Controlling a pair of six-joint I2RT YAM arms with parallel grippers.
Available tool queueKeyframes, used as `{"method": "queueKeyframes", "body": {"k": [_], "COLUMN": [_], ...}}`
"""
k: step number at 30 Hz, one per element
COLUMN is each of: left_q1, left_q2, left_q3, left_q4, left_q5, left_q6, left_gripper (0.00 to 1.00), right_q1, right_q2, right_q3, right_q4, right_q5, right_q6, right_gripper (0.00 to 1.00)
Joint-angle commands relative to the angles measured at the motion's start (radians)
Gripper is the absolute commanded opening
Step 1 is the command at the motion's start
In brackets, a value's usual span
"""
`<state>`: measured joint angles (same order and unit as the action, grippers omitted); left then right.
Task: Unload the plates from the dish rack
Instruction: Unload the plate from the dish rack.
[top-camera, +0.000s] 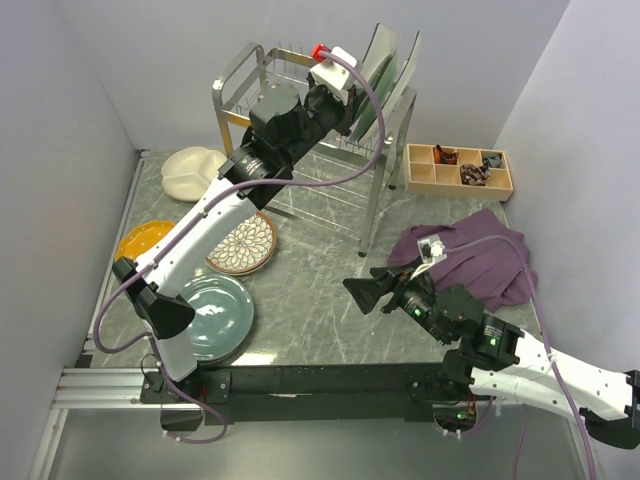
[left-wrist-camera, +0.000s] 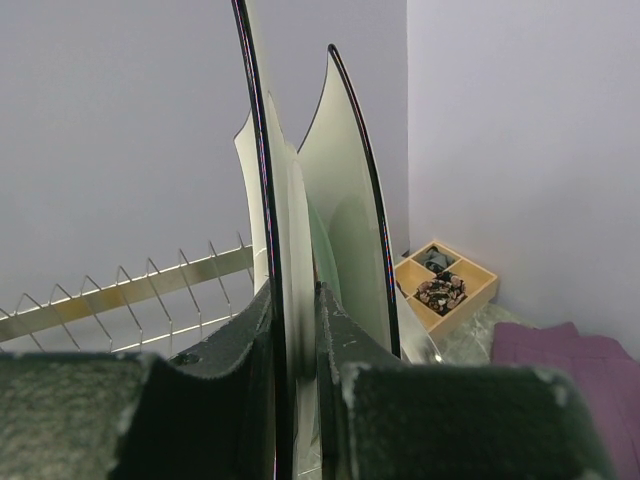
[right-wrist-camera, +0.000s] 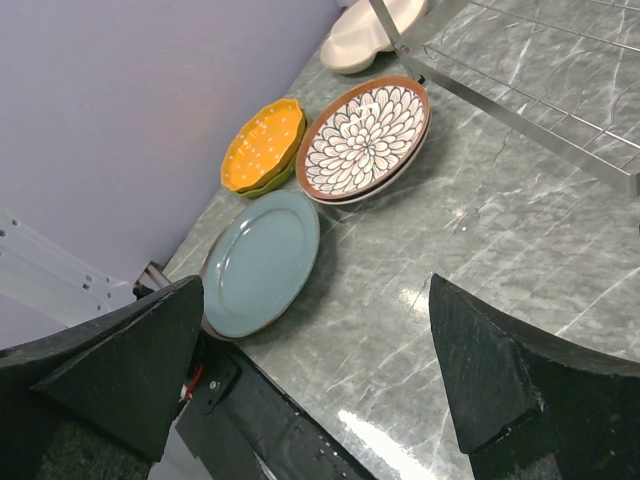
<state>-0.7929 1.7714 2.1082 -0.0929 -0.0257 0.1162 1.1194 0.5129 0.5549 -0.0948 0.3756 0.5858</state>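
- Green marble tabletop (top-camera: 330, 310): we see grey-blue plate (top-camera: 215, 315) and petal plate (top-camera: 243, 243) lying flat at left.
- We see left pincer (left-wrist-camera: 297, 335) clamped on dark-rimmed plate (left-wrist-camera: 278, 210), upright in dish rack (top-camera: 379, 195).
- Our right pincer (top-camera: 368, 290) gapes wide, holding nothing.

The grey-green marbled table (top-camera: 330, 300) carries a silver wire dish rack (top-camera: 217, 110) at 12 o'clock, a wooden compartment tray (top-camera: 424, 178) at 2 o'clock and a purple cloth (top-camera: 480, 255) at 4 o'clock. Plates lie on the left half of the table:
- cream divided plate (top-camera: 192, 170): 10 o'clock
- orange dotted scalloped plate (top-camera: 145, 238): 9 o'clock
- brown petal-patterned plate (top-camera: 245, 243): 9 o'clock, nearer centre
- grey-blue round plate (top-camera: 215, 315): 8 o'clock
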Motion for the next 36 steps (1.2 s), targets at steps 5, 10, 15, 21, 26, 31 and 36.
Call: {"method": "queueKeyframes", "body": {"k": [5,10,15,21,26,31,36], "left_q1": [-0.060,-0.080,-0.089,-0.094,-0.094,-0.092,-0.056], "left_q2": [-0.087,-0.076,-0.075,-0.092,-0.079,-0.081,-0.073], "left_q3": [0.050,0.090,0.095,0.079,0.088,0.064,0.075], "left_q4": [0.246,0.233,0.217,0.243,0.248,0.277,0.280], "left_q5": [0.110,0.109,0.101,0.116,0.090,0.043,0.043], "left_q6": [0.013,0.033,0.059,0.068,0.082,0.083,0.030], "left_gripper": [0.01,0.01,0.01,0.01,0.01,0.01,0.01], "right_q1": [0.005,0.003,0.003,0.005,0.003,0.003,0.003], "right_q2": [0.001,0.006,0.006,0.013,0.015,0.015,0.018], "right_q3": [-0.001,0.002,0.000,0.002,0.002,0.002,0.002], "right_q4": [0.053,0.050,0.053,0.053,0.055,0.053,0.052], "right_q5": [0.006,0.006,0.005,0.005,0.006,0.008,0.022], "right_q6": [-0.003,-0.003,-0.003,-0.003,-0.004,-0.004,-0.004], "right_gripper": [0.99,0.99,0.99,0.99,0.98,0.98,0.98]}}
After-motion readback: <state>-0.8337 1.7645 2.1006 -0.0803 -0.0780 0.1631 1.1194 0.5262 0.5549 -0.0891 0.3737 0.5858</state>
